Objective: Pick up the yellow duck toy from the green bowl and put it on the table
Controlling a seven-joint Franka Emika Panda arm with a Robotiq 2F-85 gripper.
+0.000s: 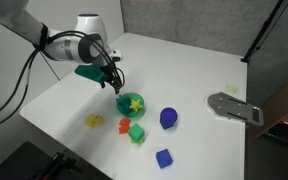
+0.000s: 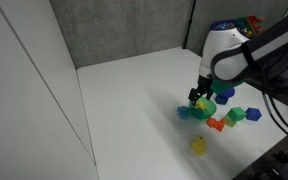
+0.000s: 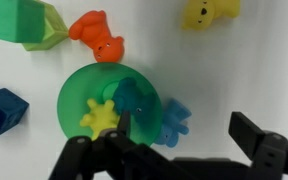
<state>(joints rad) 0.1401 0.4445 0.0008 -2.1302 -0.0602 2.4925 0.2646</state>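
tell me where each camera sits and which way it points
Exterior view: raised off a table corner, looking down across it; arm enters upper left, tool over the green bowl.
Exterior view: raised beside a white panel, looking along the table; arm enters from the right.
Wrist view: looks straight down at the bowl; the open tool shows at the bottom.
Shared: all see the bowl.

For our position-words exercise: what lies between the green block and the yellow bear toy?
An orange toy, clearest in the wrist view.

Bright green bowl; yellow duck toy; white table; orange toy; blue block.
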